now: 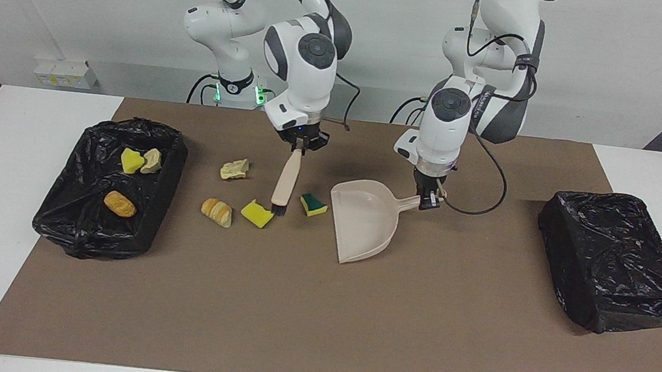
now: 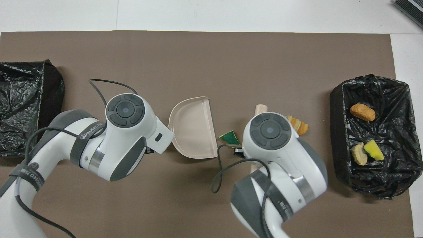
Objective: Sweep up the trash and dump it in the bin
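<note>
Brush and dustpan flank green sponge

Bin [image 1: 54, 217] holds three trash pieces. Right gripper [image 1: 302, 145] grasps brush [image 1: 284, 184], bristles clear of yellow sponge [image 1: 255, 213]. Green sponge [image 1: 313, 205] lies between brush and dustpan [image 1: 363, 225]. Left gripper [image 1: 428, 203] clenches dustpan handle.

One camera faces the robots from high across the table [image 1: 315, 354]; the other looks steeply down, seemingly closer; both share the mat [image 2: 231, 59]
</note>
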Controlling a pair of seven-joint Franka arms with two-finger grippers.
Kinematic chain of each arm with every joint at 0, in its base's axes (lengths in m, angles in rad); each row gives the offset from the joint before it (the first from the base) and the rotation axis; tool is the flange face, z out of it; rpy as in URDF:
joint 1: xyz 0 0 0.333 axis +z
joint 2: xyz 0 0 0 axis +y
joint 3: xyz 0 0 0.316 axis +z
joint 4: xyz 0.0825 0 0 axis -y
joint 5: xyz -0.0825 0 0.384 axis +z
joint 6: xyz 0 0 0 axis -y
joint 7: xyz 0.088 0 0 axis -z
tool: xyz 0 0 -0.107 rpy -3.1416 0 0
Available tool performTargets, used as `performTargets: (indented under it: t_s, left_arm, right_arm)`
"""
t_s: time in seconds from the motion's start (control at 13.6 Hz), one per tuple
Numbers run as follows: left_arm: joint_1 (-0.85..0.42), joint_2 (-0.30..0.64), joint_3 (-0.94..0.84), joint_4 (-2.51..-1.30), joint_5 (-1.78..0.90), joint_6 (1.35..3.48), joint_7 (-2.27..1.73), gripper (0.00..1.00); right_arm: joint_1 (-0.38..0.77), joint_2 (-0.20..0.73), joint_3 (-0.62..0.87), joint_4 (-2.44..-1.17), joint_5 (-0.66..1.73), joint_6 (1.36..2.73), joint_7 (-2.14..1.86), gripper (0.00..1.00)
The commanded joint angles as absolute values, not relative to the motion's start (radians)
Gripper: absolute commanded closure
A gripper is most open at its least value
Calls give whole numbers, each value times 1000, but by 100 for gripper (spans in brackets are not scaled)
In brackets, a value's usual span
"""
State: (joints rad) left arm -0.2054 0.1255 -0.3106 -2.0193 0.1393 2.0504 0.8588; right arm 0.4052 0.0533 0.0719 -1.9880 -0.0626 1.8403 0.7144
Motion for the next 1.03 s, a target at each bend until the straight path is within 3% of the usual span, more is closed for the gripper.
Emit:
performTargets:
  t_s: [0.0,0.37,0.96]
  left_arm:
    - [-216,72,-330,-2082,155,2059,804,100]
    - [-216,75,-364,-2080,147,2062,735,100]
    - [-216,106,-383,-2075,147,2053,693,100]
  right_arm:
    - [261,57,89,-2031,-124,1865,585,100]
    - [89,70,94,-2083,-265,1934,384,100]
    - [176,149,98,-2097,-238,1954,238,100]
